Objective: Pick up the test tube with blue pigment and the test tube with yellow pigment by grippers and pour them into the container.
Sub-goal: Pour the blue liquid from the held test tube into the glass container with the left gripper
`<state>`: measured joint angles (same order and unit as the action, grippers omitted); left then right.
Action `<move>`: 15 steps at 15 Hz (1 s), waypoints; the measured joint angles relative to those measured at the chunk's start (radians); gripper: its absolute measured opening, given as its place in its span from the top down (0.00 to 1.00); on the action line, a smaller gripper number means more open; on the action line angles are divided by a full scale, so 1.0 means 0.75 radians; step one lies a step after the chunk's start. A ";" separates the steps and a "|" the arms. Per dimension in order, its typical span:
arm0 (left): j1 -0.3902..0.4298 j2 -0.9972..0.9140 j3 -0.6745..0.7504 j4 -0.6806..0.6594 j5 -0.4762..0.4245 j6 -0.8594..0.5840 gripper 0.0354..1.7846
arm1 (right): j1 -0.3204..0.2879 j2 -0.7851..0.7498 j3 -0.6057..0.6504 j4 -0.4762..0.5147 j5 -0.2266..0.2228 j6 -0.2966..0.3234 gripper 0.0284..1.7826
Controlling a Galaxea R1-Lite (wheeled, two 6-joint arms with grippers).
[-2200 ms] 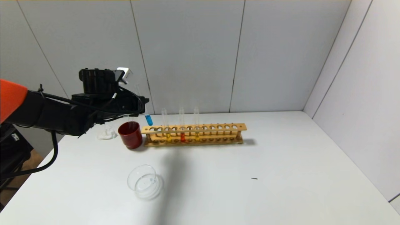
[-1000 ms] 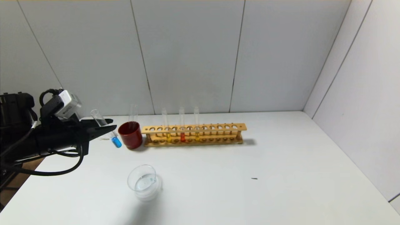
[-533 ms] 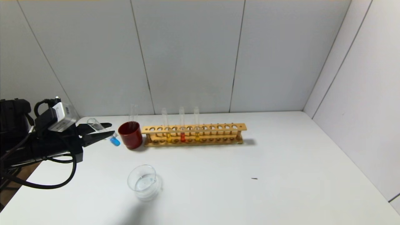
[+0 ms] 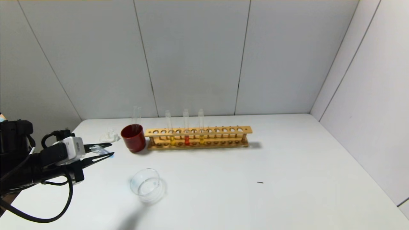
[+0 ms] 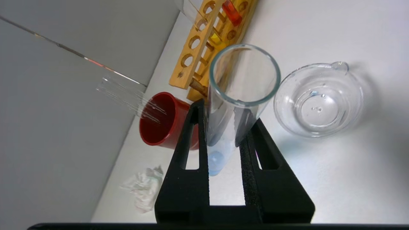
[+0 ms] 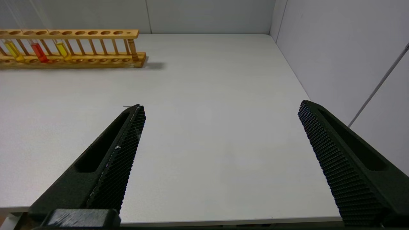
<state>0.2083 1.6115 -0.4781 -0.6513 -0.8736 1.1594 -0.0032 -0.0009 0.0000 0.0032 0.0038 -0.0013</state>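
Over the last two seconds your left gripper has carried the thin clear glass test tube with blue pigment from above the long wooden tube rack leftward, high over the white table, so judge the pick as done and the pour into the small round clear glass container as pending. The tube sits clamped between both closed fingers, tilted, its open mouth projecting toward the wrist camera, blue end beyond the tips. The right gripper waits open, clear of the work
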 joint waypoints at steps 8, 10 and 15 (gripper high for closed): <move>-0.025 0.024 -0.042 0.005 0.018 0.419 0.83 | 0.001 0.000 0.000 0.000 0.001 0.000 0.02; -0.032 0.056 -0.052 0.006 0.014 0.523 0.83 | 0.001 0.000 0.000 0.000 0.001 0.001 0.02; -0.074 0.124 -0.064 0.003 0.019 0.639 0.83 | 0.001 0.000 0.000 0.000 0.001 0.000 0.02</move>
<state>0.1530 1.7045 -0.5257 -0.6494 -0.8596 1.6385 -0.0028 -0.0009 0.0000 0.0032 0.0043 -0.0013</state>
